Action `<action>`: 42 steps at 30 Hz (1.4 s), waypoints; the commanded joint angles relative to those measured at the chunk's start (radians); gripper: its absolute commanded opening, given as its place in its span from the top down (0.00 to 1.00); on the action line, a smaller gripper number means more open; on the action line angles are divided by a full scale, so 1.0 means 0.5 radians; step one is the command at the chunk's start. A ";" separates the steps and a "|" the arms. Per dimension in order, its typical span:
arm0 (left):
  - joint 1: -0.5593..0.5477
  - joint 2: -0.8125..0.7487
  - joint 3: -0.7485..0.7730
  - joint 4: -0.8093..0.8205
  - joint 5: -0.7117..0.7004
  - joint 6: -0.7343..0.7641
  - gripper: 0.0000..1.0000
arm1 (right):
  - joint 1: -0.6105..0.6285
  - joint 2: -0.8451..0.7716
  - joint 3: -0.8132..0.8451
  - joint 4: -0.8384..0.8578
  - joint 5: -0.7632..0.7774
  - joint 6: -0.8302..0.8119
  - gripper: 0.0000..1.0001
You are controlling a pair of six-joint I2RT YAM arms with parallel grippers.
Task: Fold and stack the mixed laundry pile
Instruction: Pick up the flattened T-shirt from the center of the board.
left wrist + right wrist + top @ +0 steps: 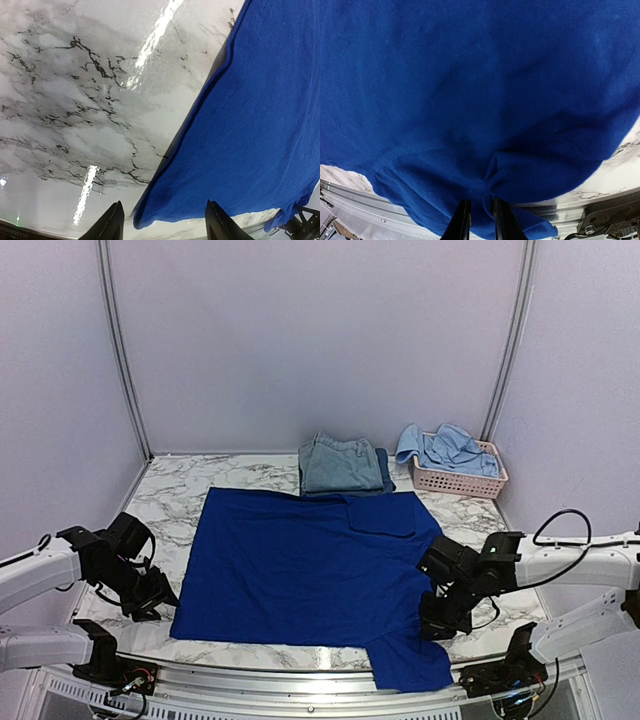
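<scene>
Denim (338, 465) folded far, light-blue clothes (455, 450) waiting, we are opening the right gripper at the flat T-shirt (300, 570), the left gripper (164, 206) gaping.

The T-shirt (300, 570) is matt blue cloth, the table (180, 495) glossy marble-look, the basket (462, 481) pink plastic lattice.

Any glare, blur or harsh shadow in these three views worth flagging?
Top external: even, soft light, no hard shadows on the white marble tabletop. Left wrist: two bright glare streaks on the marble, beside the royal-blue T-shirt. Right wrist: that shirt fills the frame, slightly soft, darker near the right gripper.
</scene>
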 commanded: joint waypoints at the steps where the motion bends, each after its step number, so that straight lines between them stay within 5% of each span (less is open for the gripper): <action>1: -0.007 -0.001 0.059 -0.062 -0.025 0.018 0.43 | 0.023 0.064 0.058 -0.010 0.011 -0.031 0.85; 4: -0.008 -0.014 0.051 -0.064 -0.021 0.018 0.43 | 0.049 0.075 0.095 -0.116 0.051 -0.041 0.75; 17: -0.008 -0.006 0.014 -0.061 -0.021 0.026 0.42 | 0.086 0.107 -0.120 -0.003 0.010 -0.090 0.69; 24: -0.008 -0.106 -0.075 -0.134 0.033 0.026 0.44 | 0.094 0.120 -0.110 0.039 -0.011 -0.098 1.00; 31: -0.046 -0.163 -0.126 -0.231 -0.009 0.089 0.57 | 0.094 0.080 -0.092 0.023 -0.025 -0.081 1.00; 42: -0.305 -0.107 -0.148 -0.223 0.074 0.038 0.55 | 0.097 0.078 -0.043 0.005 -0.034 -0.087 1.00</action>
